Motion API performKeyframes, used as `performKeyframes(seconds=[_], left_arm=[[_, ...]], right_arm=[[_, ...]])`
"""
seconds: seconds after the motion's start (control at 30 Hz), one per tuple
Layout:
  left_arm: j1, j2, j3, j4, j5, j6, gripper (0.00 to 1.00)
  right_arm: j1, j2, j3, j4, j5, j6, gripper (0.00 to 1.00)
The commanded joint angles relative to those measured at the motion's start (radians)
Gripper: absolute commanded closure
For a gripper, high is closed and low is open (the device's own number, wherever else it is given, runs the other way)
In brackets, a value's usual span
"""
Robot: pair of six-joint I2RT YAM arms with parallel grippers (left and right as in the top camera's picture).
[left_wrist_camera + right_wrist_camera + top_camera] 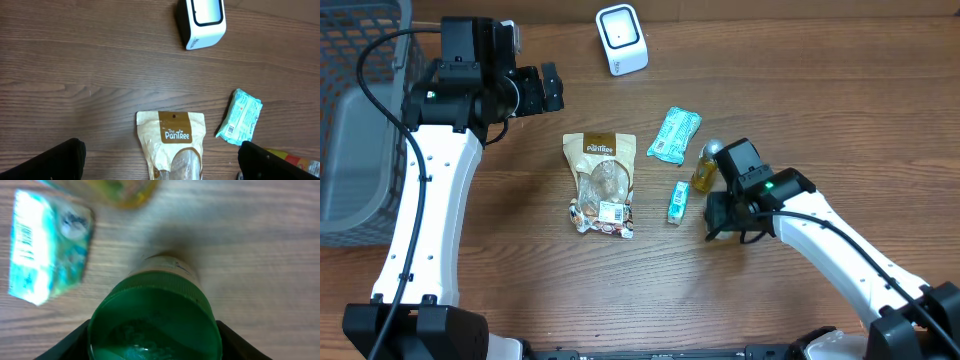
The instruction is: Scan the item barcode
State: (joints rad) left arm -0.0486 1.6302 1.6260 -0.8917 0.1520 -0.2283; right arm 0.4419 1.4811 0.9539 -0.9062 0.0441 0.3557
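Note:
The white barcode scanner (pixel 621 38) (pixel 201 21) stands at the back of the table. A bottle with a green cap (pixel 155 325) fills the right wrist view. My right gripper (pixel 728 216) (pixel 155 342) has a finger pressed against each side of that cap. From overhead the arm hides the bottle. My left gripper (pixel 550 88) (pixel 160 165) hangs wide open above the table near the scanner, holding nothing. Its fingers (pixel 55 162) frame the top of a brown-and-cream PanTree pouch (pixel 600 180) (pixel 172 145).
A teal packet (pixel 674 136) (pixel 241 116), a small teal box (pixel 678 202) (pixel 47 245) and a yellow bottle with a silver cap (pixel 706 168) (pixel 120 190) lie beside the right gripper. A grey basket (pixel 350 130) stands at the left edge.

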Motion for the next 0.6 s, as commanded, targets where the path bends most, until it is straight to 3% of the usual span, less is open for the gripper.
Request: performKeyframes(seconds=[0.0,0.2,0.57], left_arm=[[-0.004,0.000,0.013,0.002,-0.006,0.023,0.00],[-0.004,0.000,0.013,0.002,-0.006,0.023,0.00],[-0.004,0.000,0.013,0.002,-0.006,0.023,0.00]], right_arm=[[0.002,-0.052,-0.003,-0.016,0.044,0.037,0.39],[-0.006,-0.122,-0.003,-0.028,0.045,0.047,0.35],[-0.140,-0.130,-0.005,-0.045,0.045,0.223,0.35]])
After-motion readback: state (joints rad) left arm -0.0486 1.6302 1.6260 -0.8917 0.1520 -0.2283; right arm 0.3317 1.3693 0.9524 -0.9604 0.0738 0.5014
